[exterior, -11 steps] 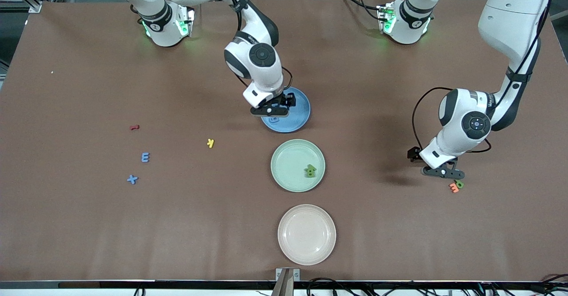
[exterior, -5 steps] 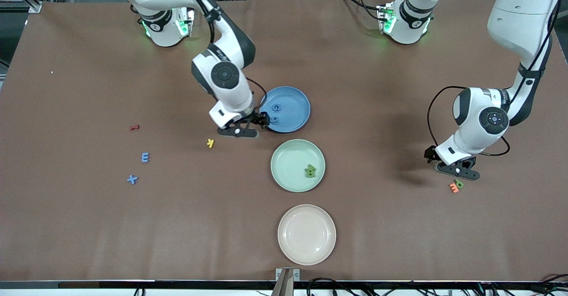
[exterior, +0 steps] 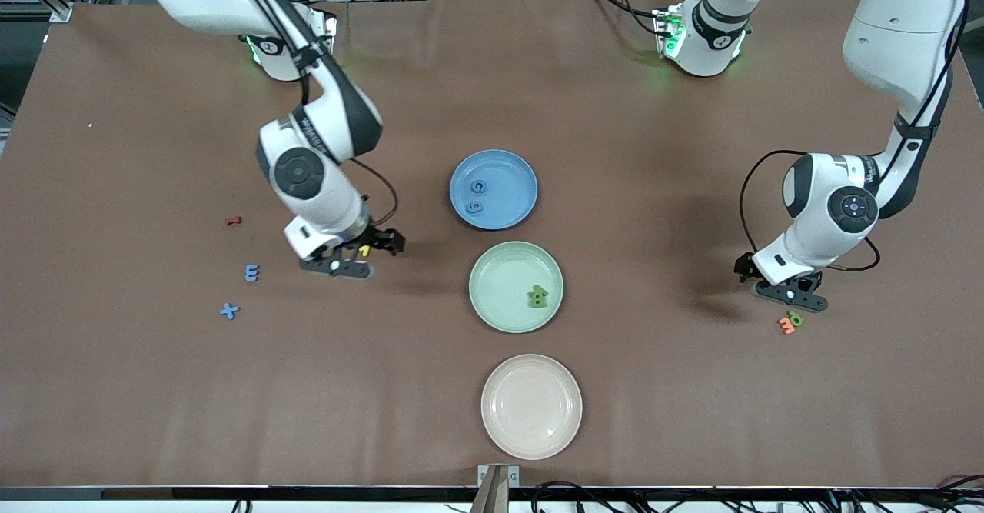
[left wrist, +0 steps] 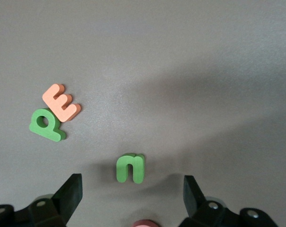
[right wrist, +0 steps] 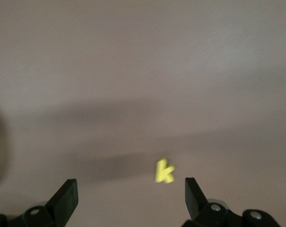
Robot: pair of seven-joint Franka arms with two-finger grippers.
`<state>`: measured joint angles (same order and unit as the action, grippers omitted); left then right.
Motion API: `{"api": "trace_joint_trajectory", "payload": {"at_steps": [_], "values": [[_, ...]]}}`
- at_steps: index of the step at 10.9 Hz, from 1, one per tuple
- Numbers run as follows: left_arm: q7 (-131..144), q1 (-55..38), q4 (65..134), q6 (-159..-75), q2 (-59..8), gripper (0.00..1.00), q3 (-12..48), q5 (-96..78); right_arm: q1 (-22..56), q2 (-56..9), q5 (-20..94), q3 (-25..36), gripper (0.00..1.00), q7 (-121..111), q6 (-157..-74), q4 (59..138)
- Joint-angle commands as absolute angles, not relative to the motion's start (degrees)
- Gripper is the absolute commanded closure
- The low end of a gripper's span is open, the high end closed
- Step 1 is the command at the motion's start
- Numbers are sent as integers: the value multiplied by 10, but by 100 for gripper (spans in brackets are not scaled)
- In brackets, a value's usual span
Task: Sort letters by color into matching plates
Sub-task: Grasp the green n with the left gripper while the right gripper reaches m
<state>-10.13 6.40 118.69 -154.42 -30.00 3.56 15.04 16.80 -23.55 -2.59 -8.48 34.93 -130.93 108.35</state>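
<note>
The yellow letter (exterior: pixel 365 251) lies flat on the table (exterior: pixel 154 390), directly beneath the right gripper (exterior: pixel 344 265), which hangs over it with its jaws spread and nothing between them. In the right wrist view the yellow letter (right wrist: pixel 165 171) sits in the gap between the two fingertips (right wrist: pixel 65 196), closer to one of them and touching neither.

Toward the right arm's end of the table lie a red letter (exterior: pixel 233 221), a blue letter E (exterior: pixel 251 272) and a blue cross-shaped letter (exterior: pixel 229 311); the cross is the nearest of the three to the front camera.

The blue plate (exterior: pixel 519 174) holds two blue letters (exterior: pixel 477 196). Nearer to the front camera stands the green plate (exterior: pixel 492 282), with two green letters (exterior: pixel 538 296) touching each other close to its rim. Nearer again is the cream plate (exterior: pixel 530 436).

At the left arm's end, the left gripper (exterior: pixel 792 295) hangs low over the table, jaws spread and holding nothing. In the left wrist view a green letter n (left wrist: pixel 130 169) lies between its fingertips (left wrist: pixel 71 191), apart from both. An orange letter E (left wrist: pixel 61 102) and a green letter P (left wrist: pixel 46 124) touch each other just beside it.
</note>
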Motion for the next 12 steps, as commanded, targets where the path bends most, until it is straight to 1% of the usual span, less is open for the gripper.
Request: {"api": "trace_joint_trajectory", "payload": {"at_steps": [1,5,7,10,11,12], "values": [[-110,75,1183,-1558,-307,14,37,159,107,-217,-27,-66,0,281,-1285,1091],[-110,80,1177,-1558,-315,22,37,156,49,-221,-27,-49,0,173,-1289,1103],[-110,83,1175,-1558,-316,23,37,156,23,-221,-27,-43,0,122,-1295,1111],[-110,83,1169,-1558,-320,25,37,156,-14,-222,-27,-43,0,69,-1363,1145],[-110,83,1168,-1558,-320,28,37,156,-22,-223,-27,-43,0,49,-1371,1151],[-110,83,1164,-1558,-322,28,37,153,-32,-223,-27,-43,0,27,-1387,1164]]}}
